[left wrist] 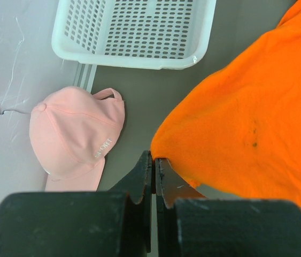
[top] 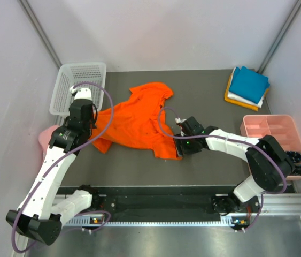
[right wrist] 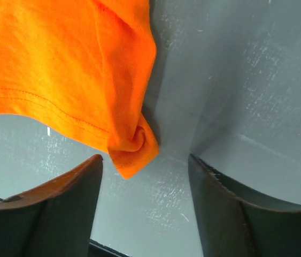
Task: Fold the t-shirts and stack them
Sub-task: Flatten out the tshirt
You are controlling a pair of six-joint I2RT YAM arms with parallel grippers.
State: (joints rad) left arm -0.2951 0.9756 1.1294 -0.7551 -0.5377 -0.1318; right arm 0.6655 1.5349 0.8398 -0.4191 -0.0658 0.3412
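An orange t-shirt (top: 139, 120) is laid unfolded and rumpled at the middle of the table (top: 203, 166), one hem corner curled under. At the far right corner, a teal blue t-shirt (top: 249, 83) is stacked folded on a white t-shirt (top: 244, 99) and an amber yellow t-shirt (top: 229, 94).

The left arm (top: 48, 166) covers most of the pink cap (top: 44, 136) in the top view. The orange shirt (left wrist: 246, 123) runs off the left wrist view's right edge, the white basket (left wrist: 134, 32) off its top. Dark items (top: 298, 160) in the pink tray (top: 268, 118) are too small to name
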